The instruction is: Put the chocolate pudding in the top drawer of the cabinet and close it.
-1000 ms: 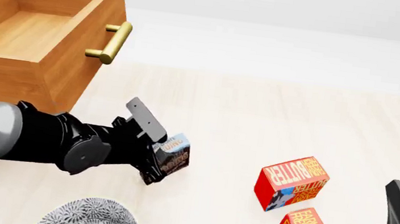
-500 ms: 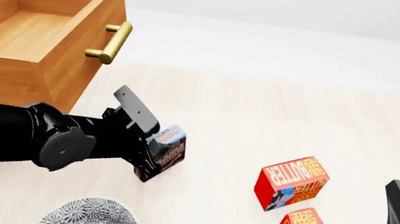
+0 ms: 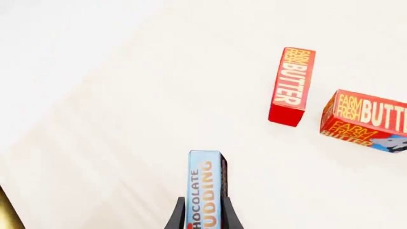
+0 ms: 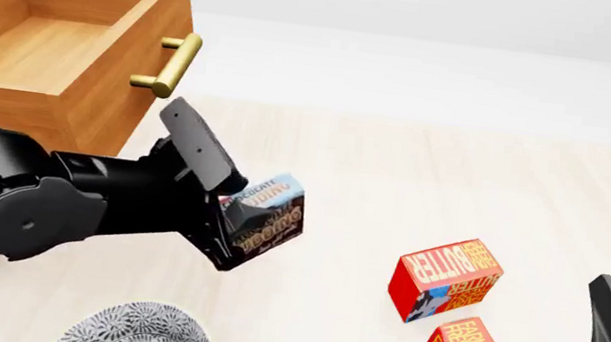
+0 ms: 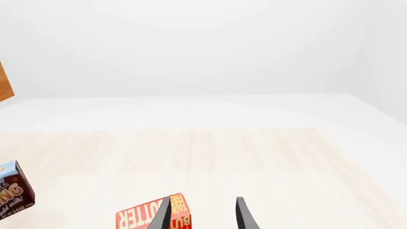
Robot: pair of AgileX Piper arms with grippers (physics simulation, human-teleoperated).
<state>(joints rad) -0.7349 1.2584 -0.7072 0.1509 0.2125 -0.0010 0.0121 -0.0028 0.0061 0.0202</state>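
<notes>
Patterned plate [image 4: 142, 335] sits nearest; right pincer [image 5: 202, 214] hangs released by two butter boxes [image 4: 446, 278]. Left pincer [image 4: 231, 230] is clenched on the pudding [image 4: 266, 216] — lifted off the surface [image 4: 399, 174] — with the open top drawer [image 4: 59, 44] farther back.

Pale light-wood plank tabletop [image 4: 399, 174] fills most of the front view. Beyond its far edge, flat white floor [image 4: 435, 73] runs to plain off-white wall [image 4: 419, 6]. Lighting even and diffuse, soft shadows only.
</notes>
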